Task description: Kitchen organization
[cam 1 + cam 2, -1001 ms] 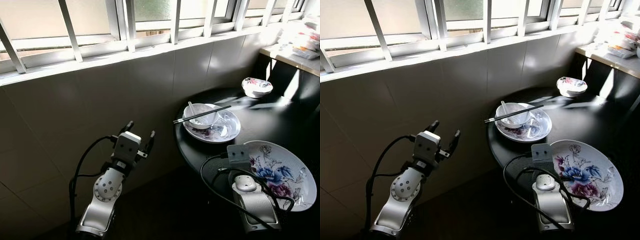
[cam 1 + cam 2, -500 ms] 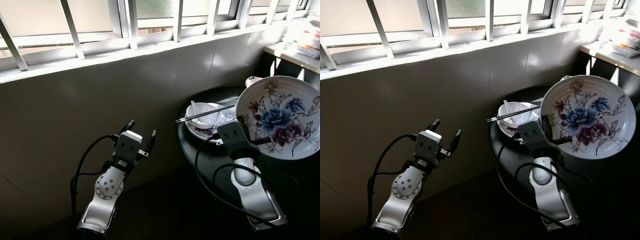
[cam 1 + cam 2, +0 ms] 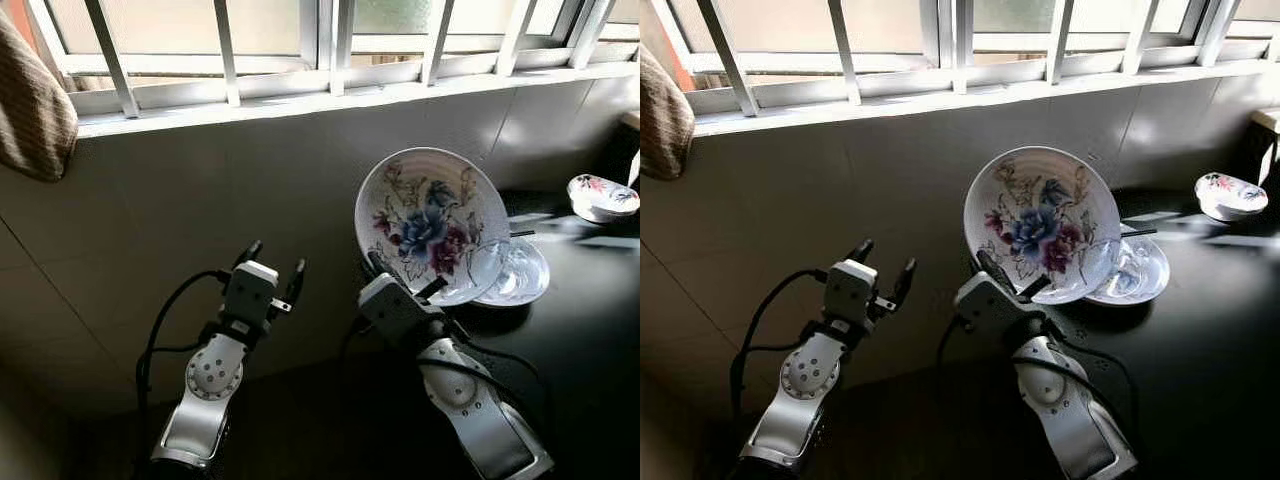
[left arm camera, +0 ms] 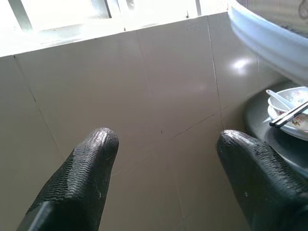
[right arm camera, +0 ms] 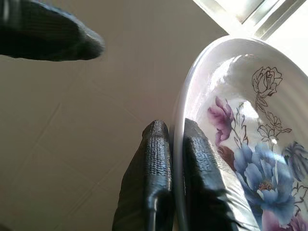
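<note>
One tiled wall runs under one barred window, with a brown cloth hanging at the window's left end. One dark round table stands at the right.

There are two arms. The right gripper is raised in front of the wall, beside the table's left edge, its two fingers pinched shut on the rim of the big floral plate. One finger lies behind the rim and the other on the painted face. The plate stands nearly upright above the gripper, its flowered face turned toward the camera, held off the table. The left gripper hangs in the air before the wall, well to the left of the plate, fingers spread apart with nothing between them.

Three dishes stay on the table: one plate partly hidden behind the held one, one bowl sitting on that plate, and one small floral bowl far right. One pair of chopsticks lies across the near bowl, and one spoon rests in it.
</note>
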Tool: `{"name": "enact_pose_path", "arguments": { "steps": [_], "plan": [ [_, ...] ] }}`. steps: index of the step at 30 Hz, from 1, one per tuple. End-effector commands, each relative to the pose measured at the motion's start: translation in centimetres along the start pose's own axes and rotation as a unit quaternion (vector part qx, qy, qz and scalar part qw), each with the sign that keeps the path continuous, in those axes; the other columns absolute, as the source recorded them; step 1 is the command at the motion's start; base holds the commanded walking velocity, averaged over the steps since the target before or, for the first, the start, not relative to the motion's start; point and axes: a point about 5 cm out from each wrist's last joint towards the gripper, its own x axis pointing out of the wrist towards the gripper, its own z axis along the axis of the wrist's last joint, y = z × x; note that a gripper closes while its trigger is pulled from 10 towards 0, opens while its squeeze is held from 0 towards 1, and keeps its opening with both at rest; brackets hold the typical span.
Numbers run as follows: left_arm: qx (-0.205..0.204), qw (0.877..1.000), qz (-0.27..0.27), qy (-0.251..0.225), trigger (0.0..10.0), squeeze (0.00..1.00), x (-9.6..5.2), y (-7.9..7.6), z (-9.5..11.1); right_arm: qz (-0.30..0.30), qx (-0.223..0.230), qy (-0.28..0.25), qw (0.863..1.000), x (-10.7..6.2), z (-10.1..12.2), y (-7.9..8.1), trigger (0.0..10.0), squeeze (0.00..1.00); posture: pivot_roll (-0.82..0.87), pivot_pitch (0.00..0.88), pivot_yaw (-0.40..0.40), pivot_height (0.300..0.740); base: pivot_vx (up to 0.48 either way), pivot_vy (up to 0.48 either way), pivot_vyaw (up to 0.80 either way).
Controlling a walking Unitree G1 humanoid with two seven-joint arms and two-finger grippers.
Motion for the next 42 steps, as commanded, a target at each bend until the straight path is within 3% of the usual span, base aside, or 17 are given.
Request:
{"name": "enact_pose_path", "arguments": {
  "steps": [1, 19, 33, 42],
  "plan": [
    [0.002, 1.0, 0.0, 0.006, 10.0, 0.0, 0.11, 0.05, -0.18, 0.0, 0.001, -0.018, 1.0, 0.07, 0.44, -0.25, 0.0, 0.0, 0.04, 0.0, -0.008, 0.74, 0.0, 0.0, 0.8],
    [-0.007, 1.0, 0.016, 0.012, 10.0, 0.0, 0.17, 0.64, -0.36, 0.001, 0.0, -0.02, 1.0, 0.19, -0.09, -0.44, 0.0, 0.0, 0.03, 0.0, -0.004, 0.74, 0.0, 0.0, 0.8],
    [-0.003, 1.0, 0.014, 0.009, 10.0, 0.0, 0.15, 0.61, -0.37, -0.006, 0.006, -0.025, 1.0, 0.28, -0.17, -0.54, 0.0, 0.0, 0.04, 0.0, -0.006, 0.74, -0.018, 0.423, 0.8],
    [-0.001, 1.0, 0.016, -0.003, 10.0, 0.0, 0.17, 0.62, -0.05, -0.008, 0.009, -0.024, 1.0, 0.23, -0.26, -0.62, 0.0, 0.0, 0.03, 0.0, -0.005, 0.74, 0.0, 0.0, 0.8]
  ]
}}
